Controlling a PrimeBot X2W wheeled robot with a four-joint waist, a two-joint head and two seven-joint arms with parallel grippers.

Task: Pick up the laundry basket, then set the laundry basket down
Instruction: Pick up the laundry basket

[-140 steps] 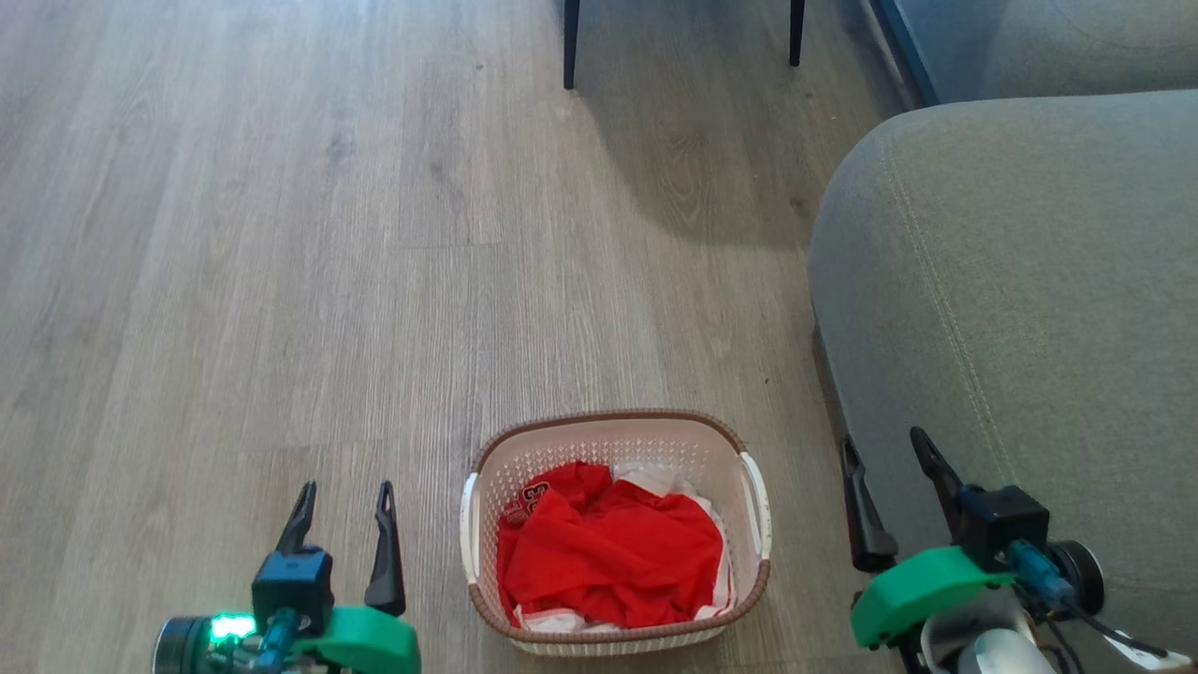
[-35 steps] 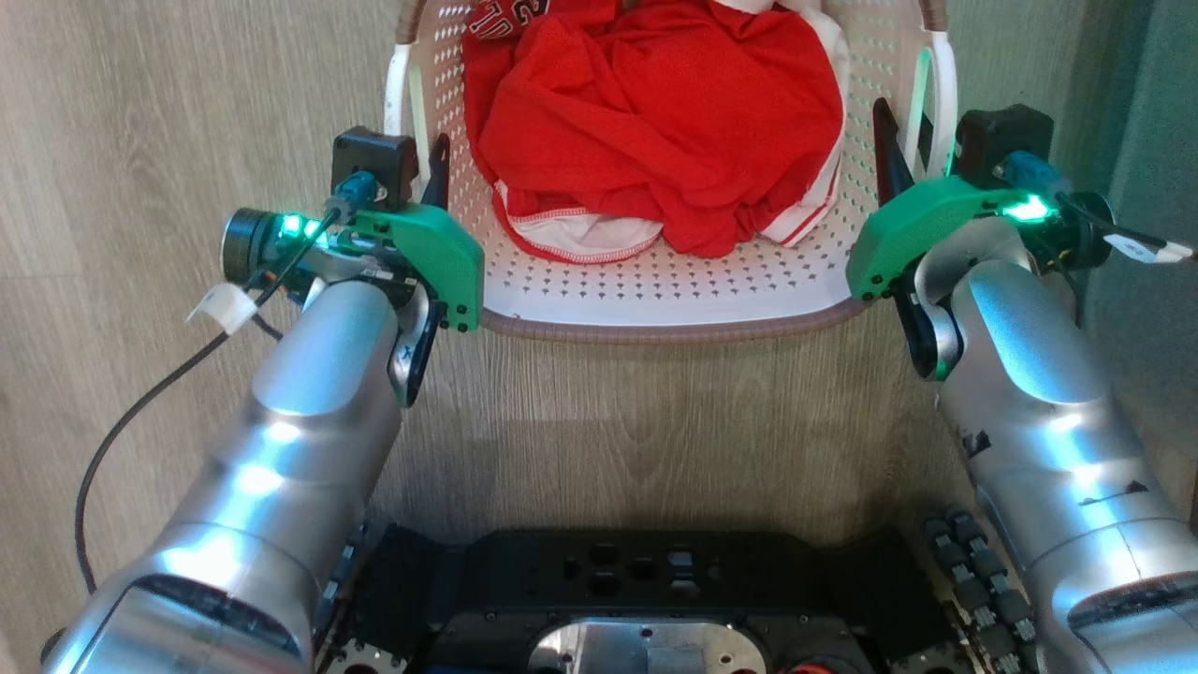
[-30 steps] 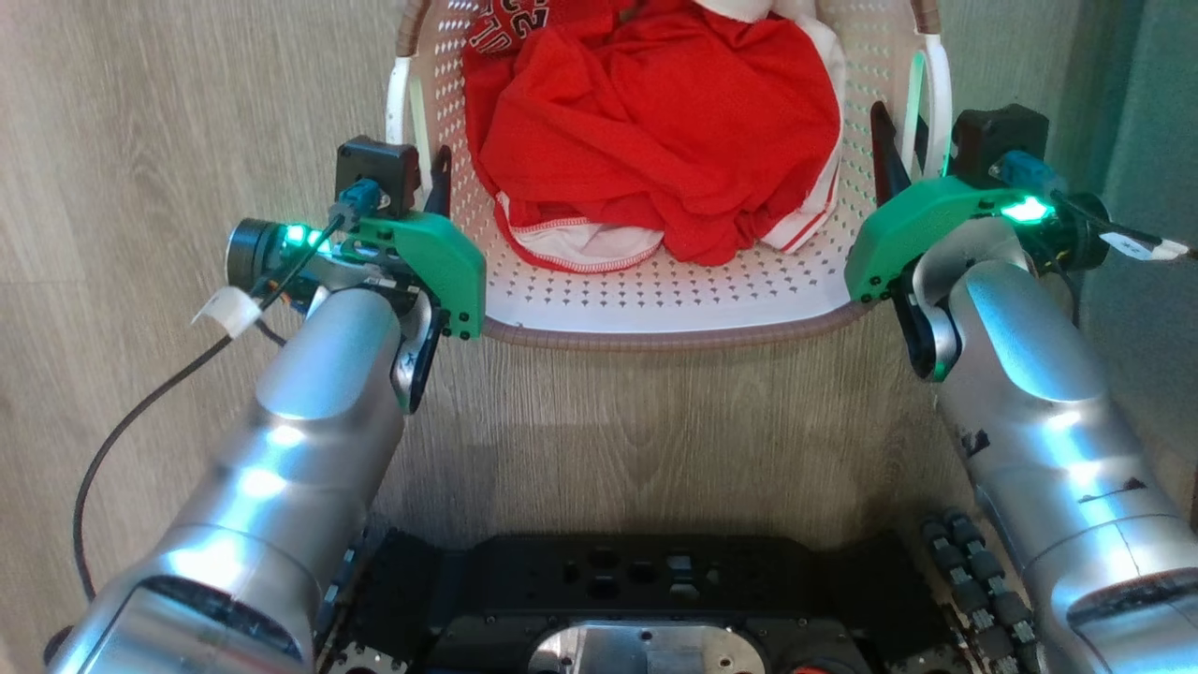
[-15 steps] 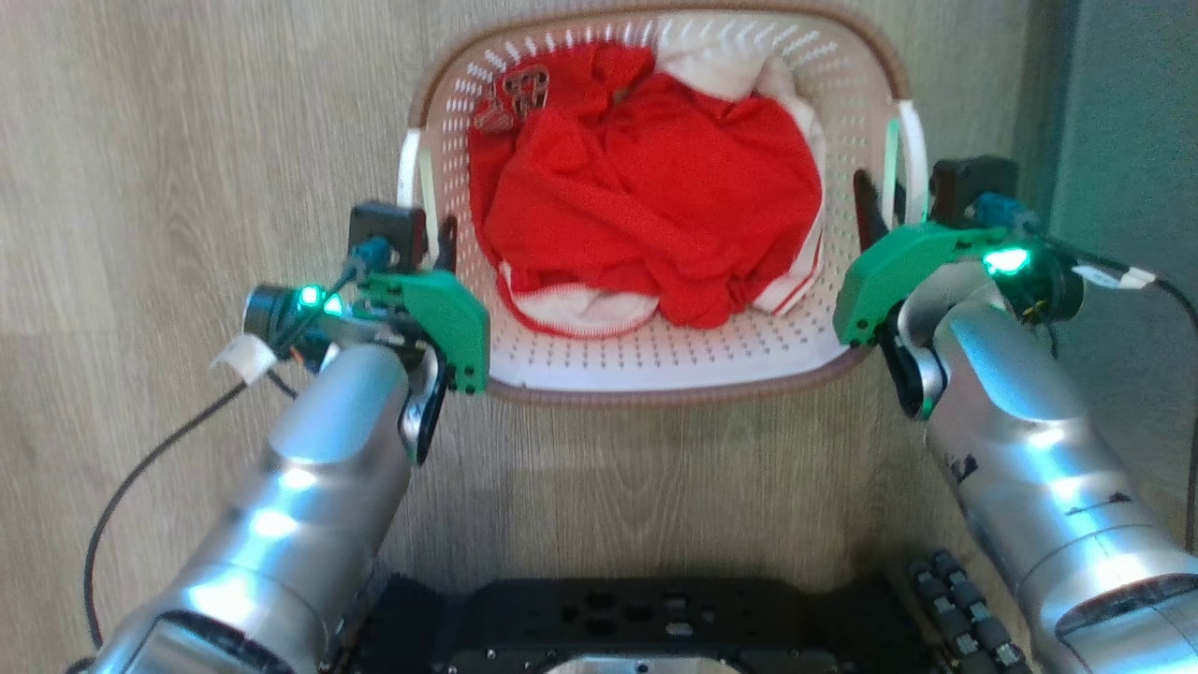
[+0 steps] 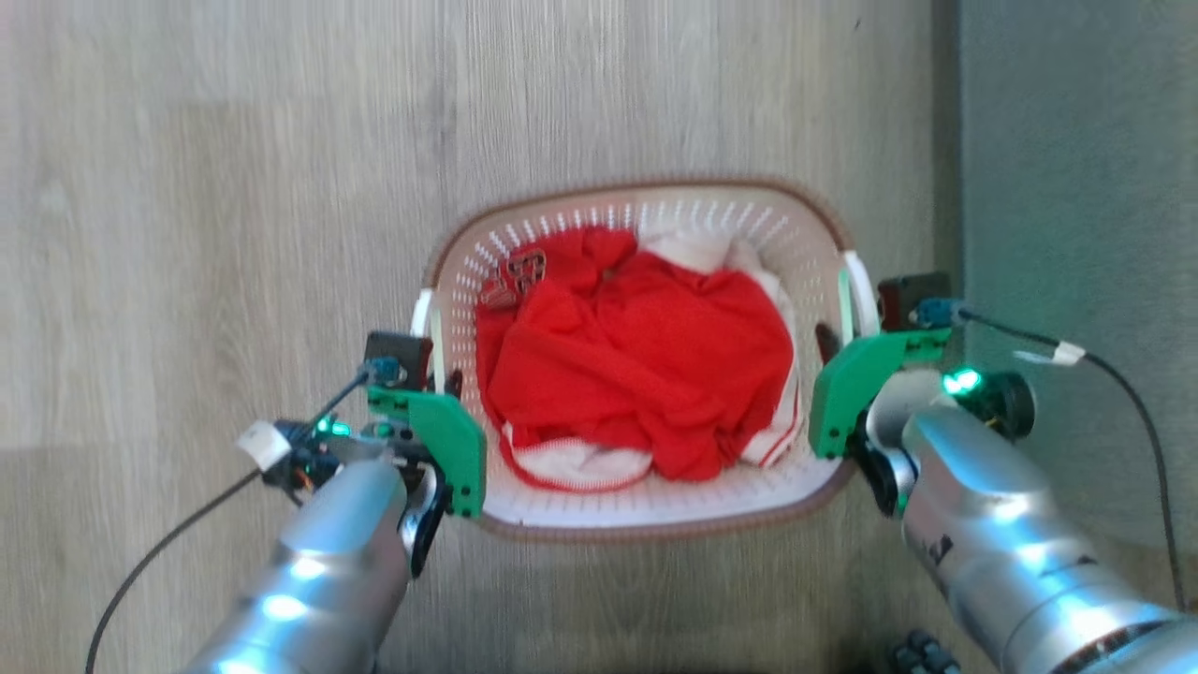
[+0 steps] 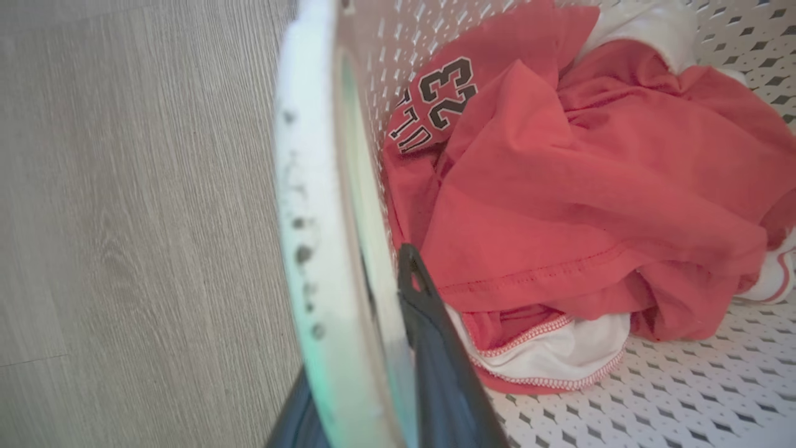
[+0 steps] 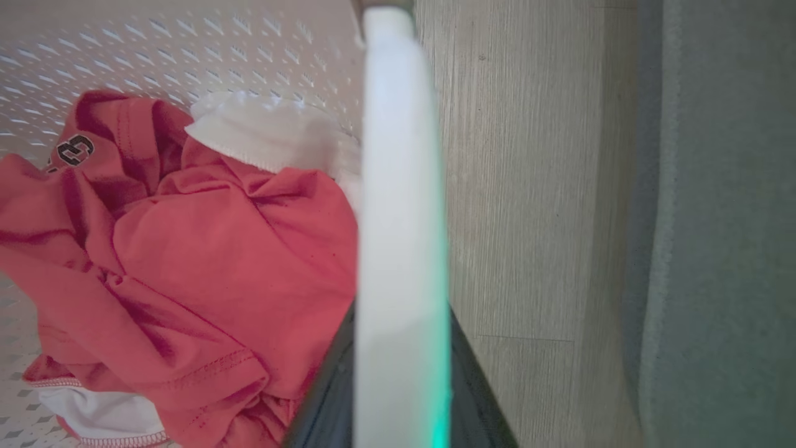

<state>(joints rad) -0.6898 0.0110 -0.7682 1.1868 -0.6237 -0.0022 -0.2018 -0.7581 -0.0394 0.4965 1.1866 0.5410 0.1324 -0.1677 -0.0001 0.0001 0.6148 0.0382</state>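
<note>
The laundry basket is cream with perforated sides and a brown rim, and holds red clothes over white ones. My left gripper is shut on its left white handle. In the left wrist view that handle runs between my fingers, with one dark finger inside the basket against the red shirt. My right gripper is shut on the right white handle. In the right wrist view the handle stands between both dark fingers. I cannot tell whether the basket touches the floor.
A grey sofa stands close along the basket's right side, leaving a narrow strip of wood floor between them. Open wood floor lies to the left and beyond. Cables trail from both wrists.
The whole head view has shifted: my base has left the bottom edge, and the basket and arms sit lower in the picture. Both grippers keep their hold on the handles.
</note>
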